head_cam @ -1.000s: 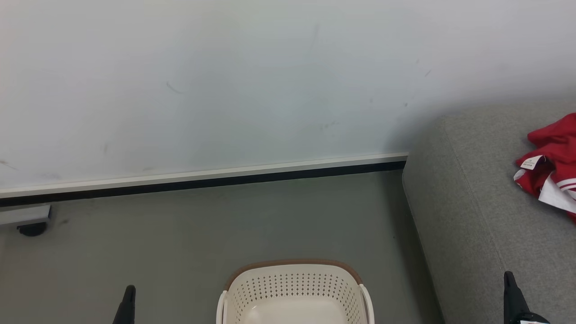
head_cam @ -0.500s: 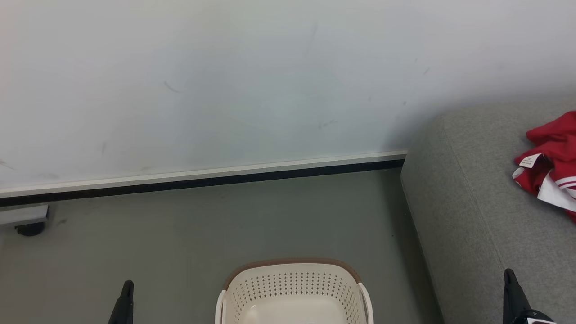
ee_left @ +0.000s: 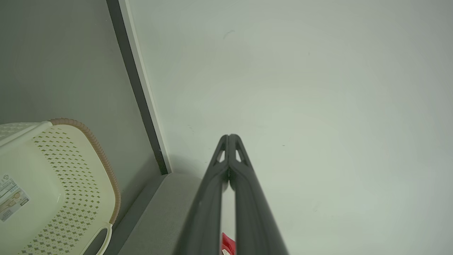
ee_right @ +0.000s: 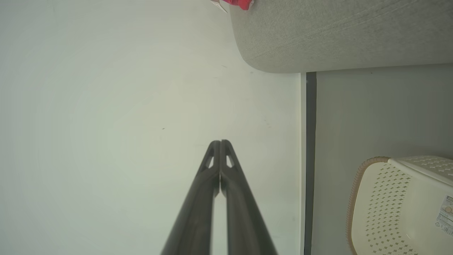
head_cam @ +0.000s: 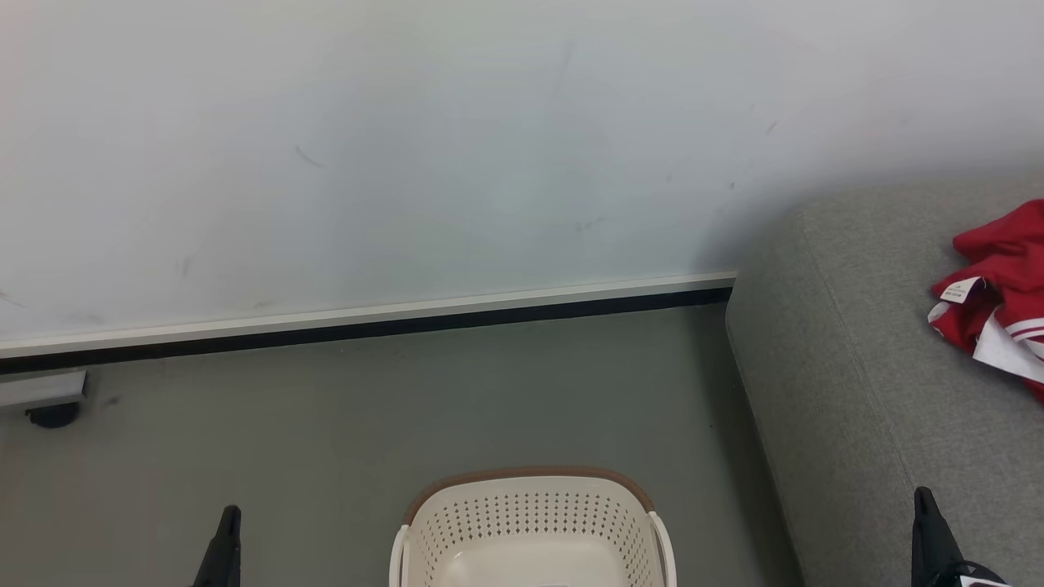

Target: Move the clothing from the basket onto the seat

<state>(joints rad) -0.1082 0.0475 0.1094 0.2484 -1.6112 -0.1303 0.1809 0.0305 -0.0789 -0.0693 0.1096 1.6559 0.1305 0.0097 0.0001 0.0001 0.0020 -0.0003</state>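
1. Clothing: red/white, crumpled heap, no clear long axis. Laid on seat, ahead & to rt of right gripper. White tag at the heap's edge nearest that gripper; print too small to be read.
2. Basket: set on floor betw. left gripper & right gripper, a handle toward each. Sticker seen on its bottom; text not legible.
3. Grippers: both kept raised, fingers pointed fwd at wall, tips pressed together, nothing gripped.
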